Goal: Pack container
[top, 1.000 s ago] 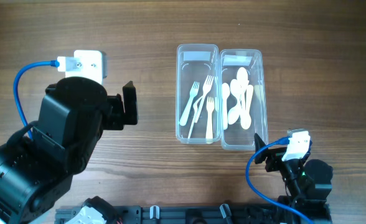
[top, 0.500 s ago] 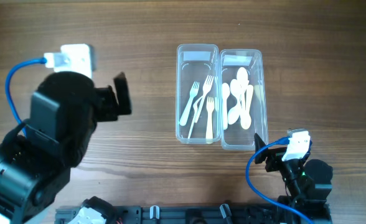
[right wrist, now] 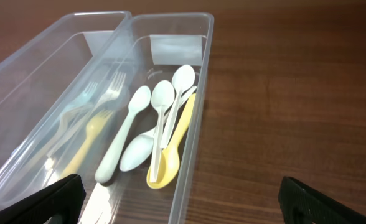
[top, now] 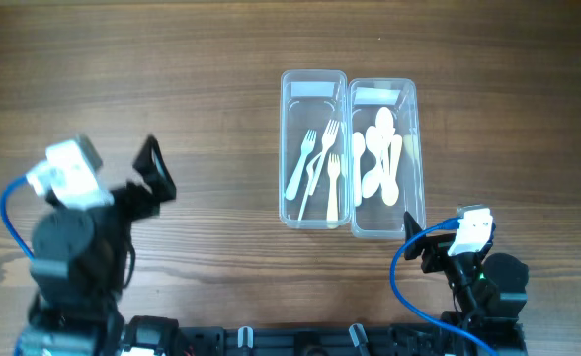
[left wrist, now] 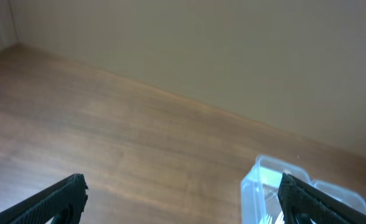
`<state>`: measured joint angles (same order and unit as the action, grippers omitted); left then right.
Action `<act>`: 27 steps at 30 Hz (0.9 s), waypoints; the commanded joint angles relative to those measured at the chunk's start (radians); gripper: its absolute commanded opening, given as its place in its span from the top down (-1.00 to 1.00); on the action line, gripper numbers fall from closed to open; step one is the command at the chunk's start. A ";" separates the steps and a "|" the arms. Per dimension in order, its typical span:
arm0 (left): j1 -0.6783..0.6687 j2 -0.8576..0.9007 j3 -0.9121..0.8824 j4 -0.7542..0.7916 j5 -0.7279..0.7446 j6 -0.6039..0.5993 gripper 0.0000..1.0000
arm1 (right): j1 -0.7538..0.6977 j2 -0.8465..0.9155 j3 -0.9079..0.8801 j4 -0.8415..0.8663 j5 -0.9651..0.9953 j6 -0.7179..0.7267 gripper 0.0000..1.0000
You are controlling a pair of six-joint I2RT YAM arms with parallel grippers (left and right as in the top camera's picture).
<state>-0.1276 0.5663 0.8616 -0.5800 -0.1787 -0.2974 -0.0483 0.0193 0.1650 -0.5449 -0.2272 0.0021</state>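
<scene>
On the wooden table point(top: 221, 59), overhead view: two clear containers touch side by side, right of centre. The fork container point(top: 313, 97) holds forks point(top: 317, 163); the spoon container point(top: 409, 148), on its right, holds spoons point(top: 379, 158). The left gripper point(top: 155, 170) is at the lower left, well apart from both containers. The right gripper point(top: 414, 237) sits just beside the near end of the spoon container.

Left wrist view: fingertips point(left wrist: 58, 196) sit at opposite frame edges, spread wide, bare table and part of the fork container between them. A corner of the fork container shows at the lower right.

Right wrist view: fingertips point(right wrist: 58, 198) are spread wide at the bottom corners, gripping nothing. White spoons and one yellow spoon lie lengthwise in the spoon container.
</scene>
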 commanded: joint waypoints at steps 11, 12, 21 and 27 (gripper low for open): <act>0.008 -0.501 -0.543 0.075 0.040 0.002 -0.99 | 0.006 -0.014 -0.007 0.002 0.014 0.001 -0.99; 0.008 -0.513 -0.557 0.075 0.041 0.002 -0.99 | 0.006 -0.014 -0.007 0.002 0.014 0.001 -0.99; 0.008 -0.557 -0.690 0.097 0.055 -0.002 -1.00 | 0.006 -0.014 -0.007 0.002 0.014 0.000 -1.00; 0.008 -0.563 -0.735 0.151 0.055 -0.002 -1.00 | 0.006 -0.014 -0.007 0.002 0.013 0.001 -0.99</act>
<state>-0.1276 0.0174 0.1497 -0.4461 -0.1398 -0.2977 -0.0483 0.0193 0.1650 -0.5446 -0.2272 0.0021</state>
